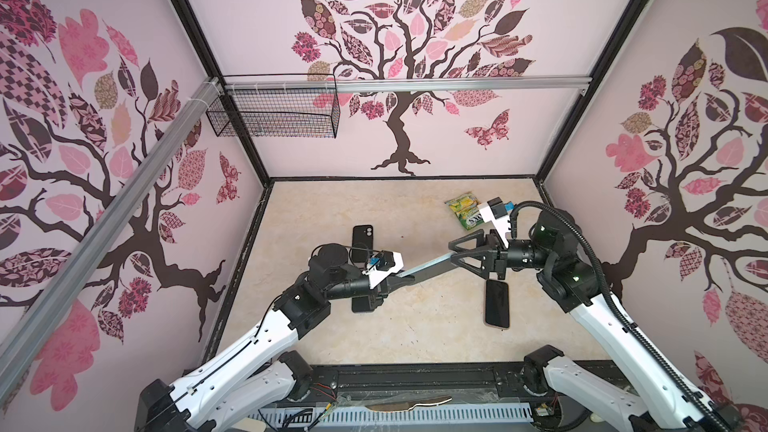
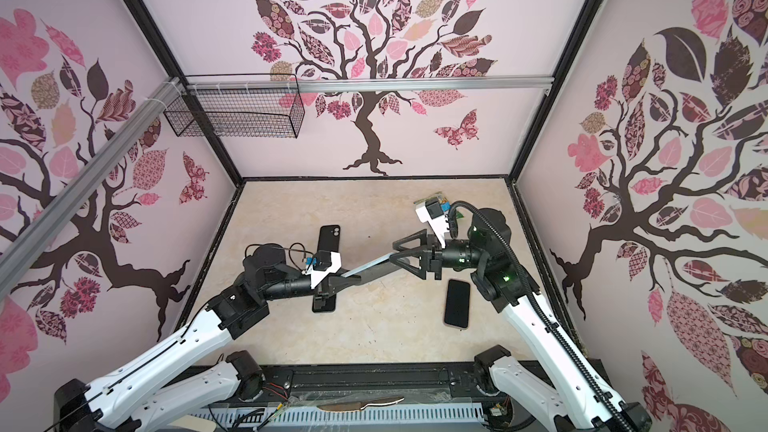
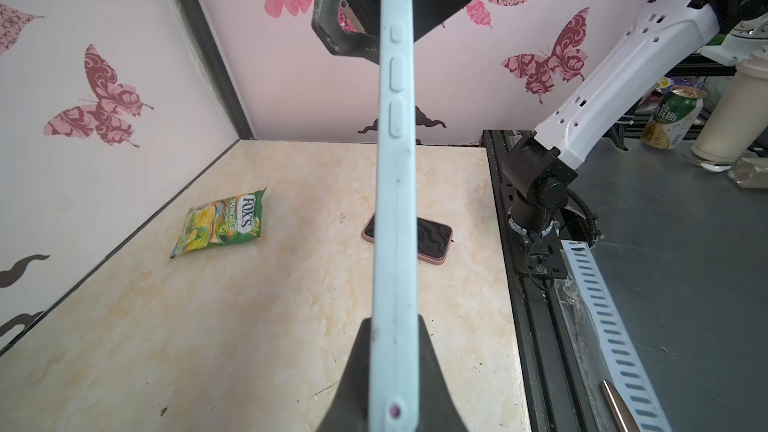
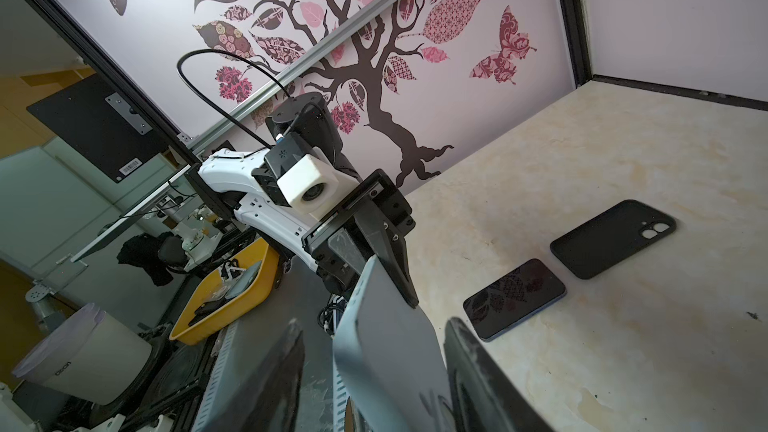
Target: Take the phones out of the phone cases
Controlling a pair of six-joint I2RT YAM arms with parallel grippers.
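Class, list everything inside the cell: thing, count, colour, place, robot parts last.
held case: 1, light blue, midair between arms
second case: 1, black, table, far left
pink-edged phone: 1, dark, by right arm
blue-edged phone: 1, dark, under left arm
sweets packet: 1, green-yellow, table, far right
wire basket: 1, black, back wall
table: 1, beige marble
left arm: 1, white-black, jaws shut on held case
right arm: 1, white-black, jaws open around held case

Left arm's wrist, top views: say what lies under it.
A black case and a dark phone stick out from under it; the left arm covers their facing ends in both top views.
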